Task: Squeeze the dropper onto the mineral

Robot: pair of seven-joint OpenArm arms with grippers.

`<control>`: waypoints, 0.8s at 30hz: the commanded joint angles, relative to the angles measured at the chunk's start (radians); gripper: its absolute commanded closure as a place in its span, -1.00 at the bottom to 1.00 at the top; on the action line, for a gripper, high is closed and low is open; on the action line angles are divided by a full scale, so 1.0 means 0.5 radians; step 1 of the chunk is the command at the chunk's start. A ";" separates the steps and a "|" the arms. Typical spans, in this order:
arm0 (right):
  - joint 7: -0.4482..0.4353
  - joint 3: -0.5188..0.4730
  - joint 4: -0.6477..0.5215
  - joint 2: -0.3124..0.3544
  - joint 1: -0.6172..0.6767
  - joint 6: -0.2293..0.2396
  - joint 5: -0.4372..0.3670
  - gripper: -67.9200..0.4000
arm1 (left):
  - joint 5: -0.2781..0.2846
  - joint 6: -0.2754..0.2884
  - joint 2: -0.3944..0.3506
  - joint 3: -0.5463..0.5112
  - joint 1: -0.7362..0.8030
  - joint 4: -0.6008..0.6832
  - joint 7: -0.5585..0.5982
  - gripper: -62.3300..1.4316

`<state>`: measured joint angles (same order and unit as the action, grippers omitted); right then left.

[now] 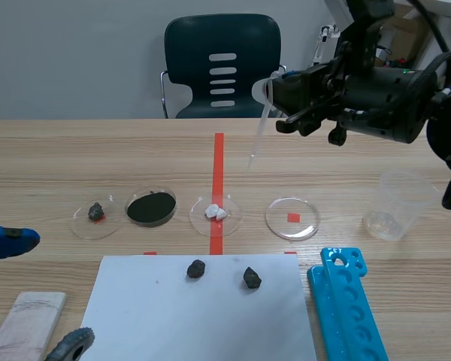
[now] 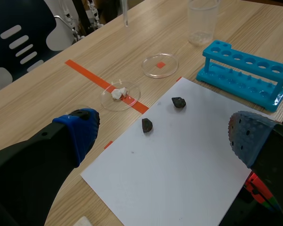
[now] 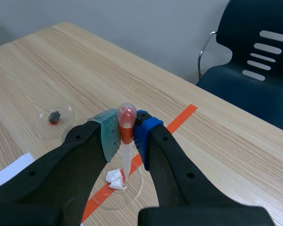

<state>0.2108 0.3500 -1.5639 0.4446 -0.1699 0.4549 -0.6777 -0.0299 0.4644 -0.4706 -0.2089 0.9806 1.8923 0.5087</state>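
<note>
My right gripper (image 1: pixel 276 94) hangs high over the table, shut on the bulb of a clear dropper (image 1: pixel 260 124). The dropper slants down, and its tip is in the air behind and to the right of a petri dish holding a white mineral (image 1: pixel 216 212). In the right wrist view the pads pinch the reddish bulb (image 3: pixel 127 123), and the tube points down at the white mineral (image 3: pixel 115 178). My left gripper (image 2: pixel 165 132) stands open above the table to the left of the white paper (image 2: pixel 179 165), holding nothing.
Dishes in a row hold a small dark rock (image 1: pixel 96 212), black powder (image 1: pixel 151 207) and nothing (image 1: pixel 292 217). Two dark rocks (image 1: pixel 196 268) (image 1: pixel 252 278) lie on the paper. A plastic cup (image 1: pixel 395 204) and a blue tube rack (image 1: pixel 346 301) stand at the right.
</note>
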 commanded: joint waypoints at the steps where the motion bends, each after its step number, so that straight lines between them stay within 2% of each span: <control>1: -0.031 0.020 0.020 -0.019 -0.062 -0.006 0.008 0.75 | 0.021 -0.010 0.014 0.013 -0.006 0.021 0.036 -0.84; 10: -0.048 0.069 0.240 -0.143 -0.154 -0.005 0.051 0.75 | 0.021 -0.010 0.014 0.013 -0.006 0.021 0.036 -0.84; 24: -0.089 0.079 0.374 -0.281 -0.230 -0.004 0.228 0.75 | 0.021 -0.010 0.014 0.013 -0.006 0.021 0.036 -0.84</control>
<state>0.1814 0.3878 -1.3674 0.3065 -0.2600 0.4522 -0.5594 -0.0299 0.4644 -0.4706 -0.2089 0.9806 1.8923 0.5087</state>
